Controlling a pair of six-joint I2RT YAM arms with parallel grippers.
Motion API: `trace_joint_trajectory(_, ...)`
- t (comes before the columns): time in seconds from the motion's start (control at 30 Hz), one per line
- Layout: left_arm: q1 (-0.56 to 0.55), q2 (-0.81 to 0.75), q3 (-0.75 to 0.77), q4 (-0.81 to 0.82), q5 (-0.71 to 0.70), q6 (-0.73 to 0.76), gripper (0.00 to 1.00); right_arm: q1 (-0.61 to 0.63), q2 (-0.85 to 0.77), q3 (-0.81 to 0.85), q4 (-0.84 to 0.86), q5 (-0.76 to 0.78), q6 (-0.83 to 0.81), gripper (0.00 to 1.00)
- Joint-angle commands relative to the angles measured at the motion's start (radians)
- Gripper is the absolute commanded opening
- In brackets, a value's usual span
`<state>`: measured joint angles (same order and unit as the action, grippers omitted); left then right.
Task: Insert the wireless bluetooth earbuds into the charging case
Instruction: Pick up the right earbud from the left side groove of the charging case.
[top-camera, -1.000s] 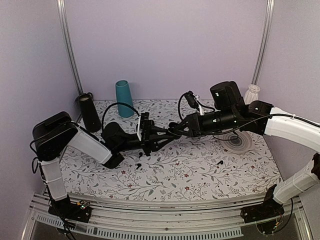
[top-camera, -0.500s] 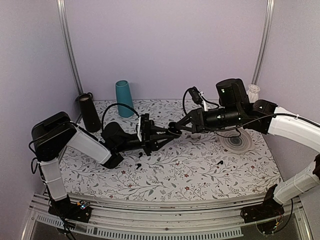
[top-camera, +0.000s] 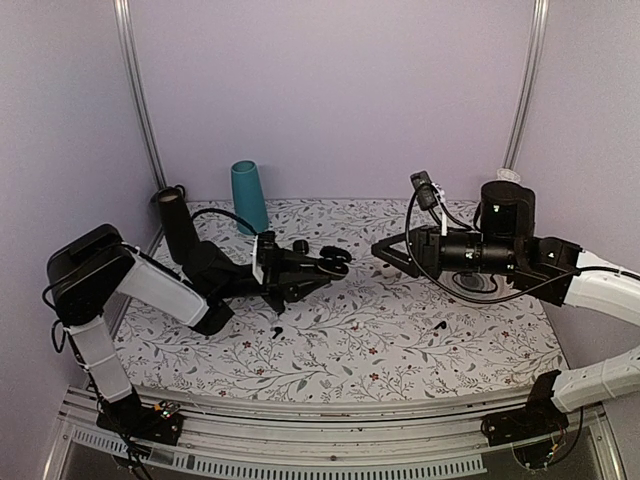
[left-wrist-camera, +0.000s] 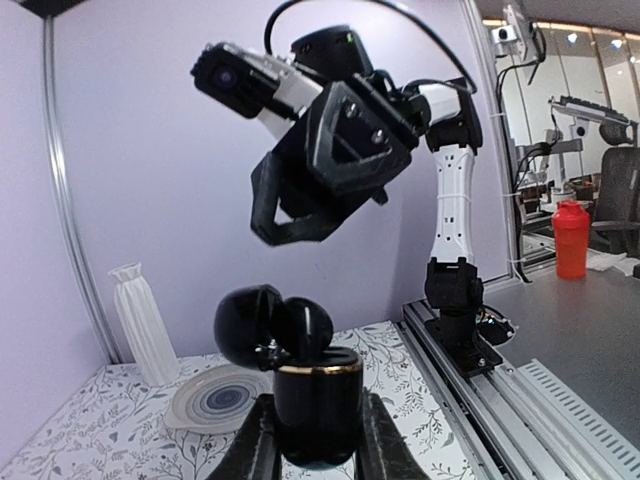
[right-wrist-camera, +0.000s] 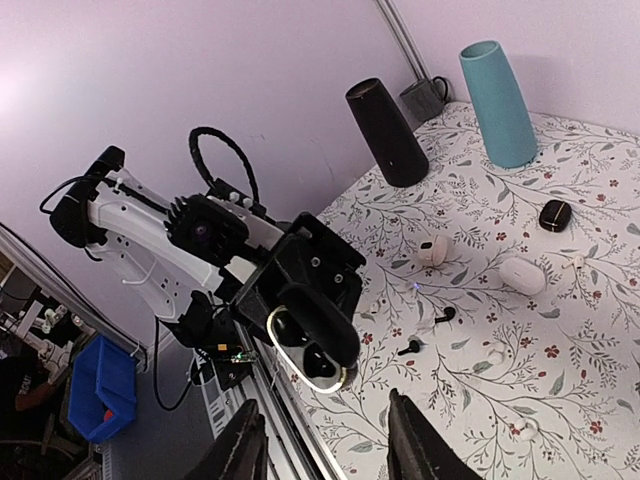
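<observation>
The charging case (left-wrist-camera: 318, 405) is of smooth, glossy black plastic, with a thin shiny gold-coloured rim at its opening. The worktop (top-camera: 380, 340) has a matt cover with a flower print. The vase (left-wrist-camera: 140, 322) looks matt white and ribbed. The rail (top-camera: 330, 412) is bare grey metal with grooves.

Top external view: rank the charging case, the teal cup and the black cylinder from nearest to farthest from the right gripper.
1. The charging case: lid open, clamped in the left gripper at mid-table, just ahead of the right gripper.
2. The teal cup: upright at the back edge, left of centre.
3. The black cylinder: back-left corner, beyond the cup.
</observation>
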<state>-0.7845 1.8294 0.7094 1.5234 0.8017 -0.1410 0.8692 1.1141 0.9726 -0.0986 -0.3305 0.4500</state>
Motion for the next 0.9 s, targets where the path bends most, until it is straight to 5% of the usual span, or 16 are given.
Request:
trace_joint_trajectory(0.0, 0.007, -0.084, -0.019, 0.076, 0.055, 0.078, 0.0, -0.005, -0.026, -0.07, 0.176, -0.047, -0.054, 0.42)
trace_joint_trajectory(0.33, -0.003, -0.122, -0.031, -0.005, 0.07, 0.243, 0.0, -0.005, -0.008, -0.074, 0.188, -0.13, -0.108, 0.42)
trace_joint_trajectory(0.87, -0.021, -0.152, -0.015, -0.186, -0.105, 0.438, 0.0, 0.052, 0.068, -0.002, 0.134, -0.14, -0.12, 0.38)
